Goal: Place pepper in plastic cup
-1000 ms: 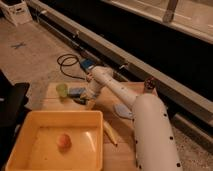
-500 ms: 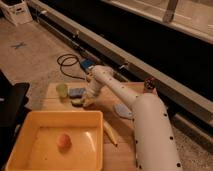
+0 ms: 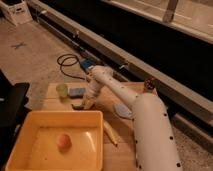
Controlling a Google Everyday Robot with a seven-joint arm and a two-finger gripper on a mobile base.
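The pepper [image 3: 77, 106], slim and dark green, lies on the wooden table [image 3: 115, 97] just behind the yellow bin. My gripper [image 3: 85, 104] hangs down from the white arm [image 3: 107, 82] and has its tips on the pepper's right end, shut on it. The pepper rests on the table surface. The plastic cup [image 3: 61, 89], small and pale green, stands upright to the upper left of the pepper, about a hand's width from the gripper. A blue sponge [image 3: 77, 92] lies between the cup and the arm.
A yellow bin [image 3: 30, 150] holding an orange ball [image 3: 63, 141] fills the front left. A pale yellow banana-like piece [image 3: 110, 132] lies by the bin's right wall. A grey-blue flat item [image 3: 122, 110] and a dark cup [image 3: 149, 84] sit to the right. Black cable [image 3: 67, 62] lies on the floor behind.
The gripper has closed at the pepper's right end. The arm has barely shifted, and the cup, sponge and bin stay put.
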